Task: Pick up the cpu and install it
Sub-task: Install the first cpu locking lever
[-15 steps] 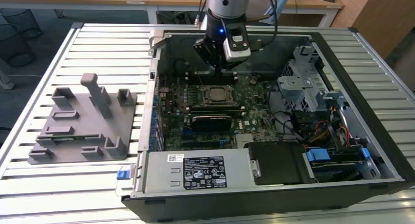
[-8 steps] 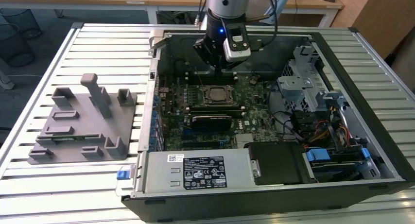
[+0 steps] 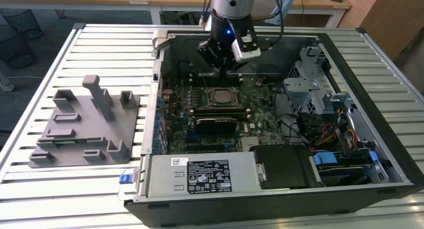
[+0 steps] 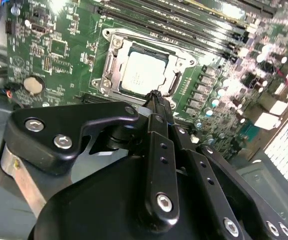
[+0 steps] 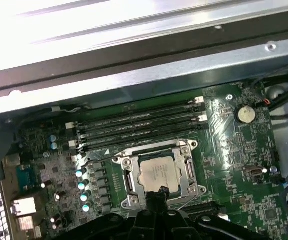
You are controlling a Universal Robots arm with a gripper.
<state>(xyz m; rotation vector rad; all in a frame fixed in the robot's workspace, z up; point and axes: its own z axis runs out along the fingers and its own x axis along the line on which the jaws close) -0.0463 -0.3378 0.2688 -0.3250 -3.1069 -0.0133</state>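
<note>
Grey holder tray [image 3: 83, 129] on slatted table [image 3: 39, 189]; open computer case [image 3: 371, 154] beside.

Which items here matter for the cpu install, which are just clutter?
Job:
cpu, seated in the socket
gripper, closed, empty, above the socket's edge

Lying about:
grey holder tray
memory slots
coin cell
drive cage

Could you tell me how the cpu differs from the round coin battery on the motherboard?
The cpu is square and sits inside a metal socket frame; the coin battery is round and sits out on the green board. The cpu is clearly larger than the battery. The gripper is close to the cpu, not the battery. Both have silvery tops.
</note>
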